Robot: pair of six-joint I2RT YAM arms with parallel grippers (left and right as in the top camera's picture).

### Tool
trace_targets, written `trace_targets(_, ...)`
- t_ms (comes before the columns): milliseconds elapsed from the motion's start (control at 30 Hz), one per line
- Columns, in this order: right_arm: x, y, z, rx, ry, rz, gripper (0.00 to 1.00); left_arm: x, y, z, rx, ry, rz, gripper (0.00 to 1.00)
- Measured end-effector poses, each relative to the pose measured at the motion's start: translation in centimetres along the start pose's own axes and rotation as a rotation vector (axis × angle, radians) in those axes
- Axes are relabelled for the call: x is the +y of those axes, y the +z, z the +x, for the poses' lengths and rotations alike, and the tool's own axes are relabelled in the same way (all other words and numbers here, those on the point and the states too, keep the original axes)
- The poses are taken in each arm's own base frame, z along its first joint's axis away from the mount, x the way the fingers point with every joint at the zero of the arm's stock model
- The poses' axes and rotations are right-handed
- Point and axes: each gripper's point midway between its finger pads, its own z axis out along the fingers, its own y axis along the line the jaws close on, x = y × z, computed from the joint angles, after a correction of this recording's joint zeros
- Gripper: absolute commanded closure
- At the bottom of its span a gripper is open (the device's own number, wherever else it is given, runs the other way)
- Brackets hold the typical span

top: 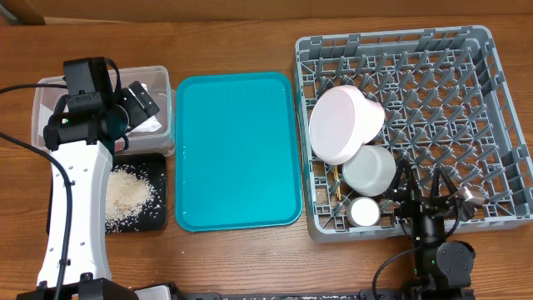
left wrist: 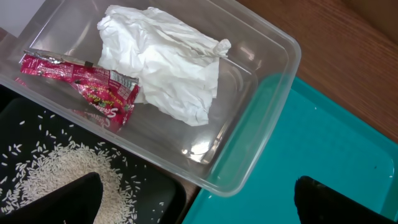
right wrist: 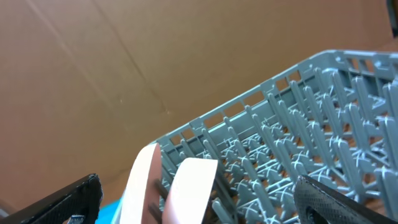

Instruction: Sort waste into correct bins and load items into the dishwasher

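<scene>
Left gripper [left wrist: 196, 202] — clear tub [left wrist: 268, 78], wooden table [left wrist: 348, 50]

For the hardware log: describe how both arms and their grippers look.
The left arm has a long white link topped by black joints and housing; thin black cables run beside it. The right arm is mostly black, with a round joint and a looping black cable. The left fingers and right fingers are black.

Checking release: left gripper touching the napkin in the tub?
Apart. Left wrist view: the open left gripper hangs clear of the napkin, which lies in the clear tub.
</scene>
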Motion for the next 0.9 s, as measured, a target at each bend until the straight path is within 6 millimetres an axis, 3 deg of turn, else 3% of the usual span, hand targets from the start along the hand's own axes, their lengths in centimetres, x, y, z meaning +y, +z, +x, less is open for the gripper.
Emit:
trace_targets(233,-0.3,-0.1,2.2,0.096,-0.132,-0.012,0.0,0.0,0.0,0.0,0.0,0.0,0.0,0.0)
trace_targets(900,-0.2,-0.1,2.2,0.101,-0.169,-0.026,0.0,0.0,0.0,0.0,0.0,0.0,0.0,0.0)
